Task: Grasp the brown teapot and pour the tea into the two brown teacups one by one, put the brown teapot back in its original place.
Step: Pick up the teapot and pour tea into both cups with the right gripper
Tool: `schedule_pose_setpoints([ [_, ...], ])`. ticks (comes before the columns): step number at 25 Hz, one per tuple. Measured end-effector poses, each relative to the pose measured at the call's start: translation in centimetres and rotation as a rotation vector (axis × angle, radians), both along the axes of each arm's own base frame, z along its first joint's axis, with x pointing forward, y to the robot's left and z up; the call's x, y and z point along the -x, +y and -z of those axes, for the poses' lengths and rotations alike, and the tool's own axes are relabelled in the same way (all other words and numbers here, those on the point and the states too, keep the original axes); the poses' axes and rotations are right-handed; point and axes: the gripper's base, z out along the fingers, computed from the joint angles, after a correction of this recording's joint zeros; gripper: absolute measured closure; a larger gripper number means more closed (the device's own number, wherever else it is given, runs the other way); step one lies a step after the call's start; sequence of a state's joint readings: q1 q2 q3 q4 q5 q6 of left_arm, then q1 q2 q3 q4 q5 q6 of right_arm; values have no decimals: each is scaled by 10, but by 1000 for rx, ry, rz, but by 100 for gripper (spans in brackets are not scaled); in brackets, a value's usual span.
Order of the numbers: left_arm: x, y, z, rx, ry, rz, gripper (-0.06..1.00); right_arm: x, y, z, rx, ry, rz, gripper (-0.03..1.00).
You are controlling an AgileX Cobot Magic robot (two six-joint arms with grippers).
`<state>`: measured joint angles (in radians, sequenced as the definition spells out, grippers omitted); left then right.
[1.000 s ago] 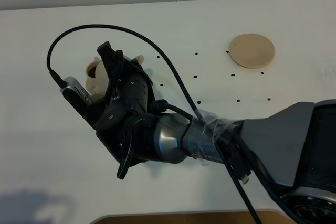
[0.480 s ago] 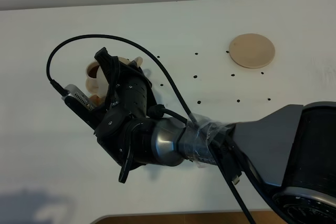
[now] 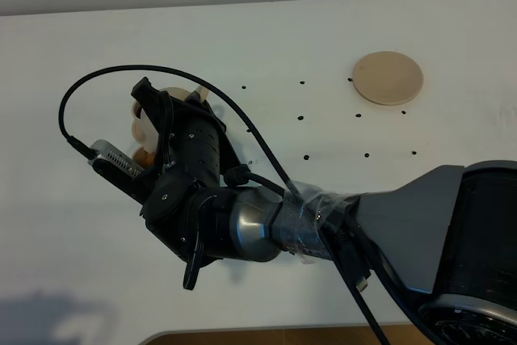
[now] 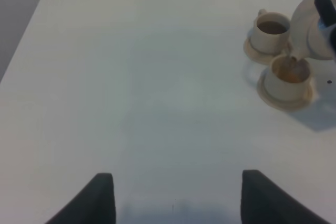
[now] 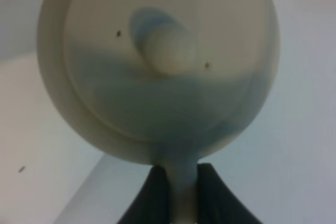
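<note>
No writing or brand can be read on anything in view.

The brown teapot (image 4: pixel 314 24) sits at the upper right edge of the left wrist frame, tipped with its spout (image 4: pixel 297 53) pointing down into the nearer of the 2 teacups (image 4: pixel 286 78), which holds brown liquid. The farther teacup (image 4: pixel 270 31), just beside it and also dark inside, stands on its own saucer. In the right wrist view the teapot's lid and knob (image 5: pixel 167 51) fill the frame, and its loop handle (image 5: pixel 178 192) runs between the 2 dark fingers of the right end effector (image 5: pixel 177 195), which is closed on that handle.

In the high view, the right arm reaches across to the left half of the frame, and the teapot is mostly hidden behind the end effector near the upper left, with only tan slivers showing. Compared with 1 second ago, the wrist has shifted further left and rolled, covering more of the cups. The round clay disc (image 3: pixel 388 77) lies bare at the upper right on the white counter (image 3: pixel 73 224), well apart from the teapot.

The left end effector (image 4: pixel 173 198) hangs over bare counter, its 2 fingers spread wide and holding nothing.
</note>
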<state>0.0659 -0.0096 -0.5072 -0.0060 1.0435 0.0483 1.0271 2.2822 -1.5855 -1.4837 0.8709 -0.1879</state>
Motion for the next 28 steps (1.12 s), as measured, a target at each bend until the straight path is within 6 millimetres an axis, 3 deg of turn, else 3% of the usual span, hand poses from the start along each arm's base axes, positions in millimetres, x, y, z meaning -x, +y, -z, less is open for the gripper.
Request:
schedule_pose_setpoints([
  [28,0,0,0,0,0,0,39,-3,2,-8,156,-105,-89,85],
])
